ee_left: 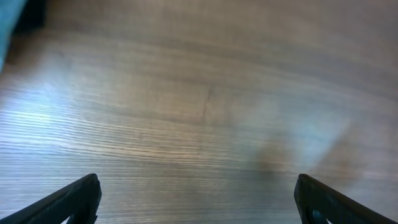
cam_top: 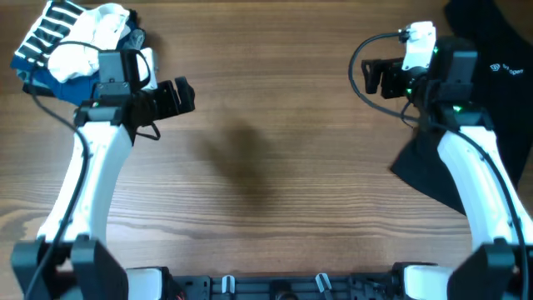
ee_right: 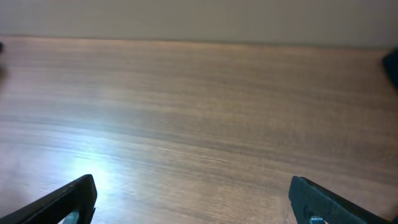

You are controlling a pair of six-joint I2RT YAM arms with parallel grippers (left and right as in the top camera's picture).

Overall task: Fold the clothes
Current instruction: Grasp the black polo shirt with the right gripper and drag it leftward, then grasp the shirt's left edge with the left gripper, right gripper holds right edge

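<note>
The wooden counter (cam_top: 266, 167) fills the overhead view, its grain running left to right, with a faint dark shadow near the middle.

The black shirt (cam_top: 510, 108) lies at the far right edge of the counter. It spreads from the top right corner downward and partly runs out of view. One pointed corner of it reaches in toward the middle of the counter. The right arm (cam_top: 470, 183) crosses above the shirt and hides part of it. A small pale logo (cam_top: 504, 69) shows on the shirt near the top right.

A heap of other clothes (cam_top: 79, 50) sits in the top left corner. It holds a black-and-white striped piece (cam_top: 48, 29), white cloth and some blue. The left arm (cam_top: 92, 175) rises beside this heap.

The left claw (cam_top: 185, 96) points toward the centre, well apart from the shirt. In the left wrist view its fingers (ee_left: 74, 199) stand wide apart at the lower corners, with only wood grain between them.

The right claw (cam_top: 372, 77) points left, near the shirt but not touching it. In the right wrist view its fingers (ee_right: 71, 198) are also spread wide, with only the counter between them.
</note>
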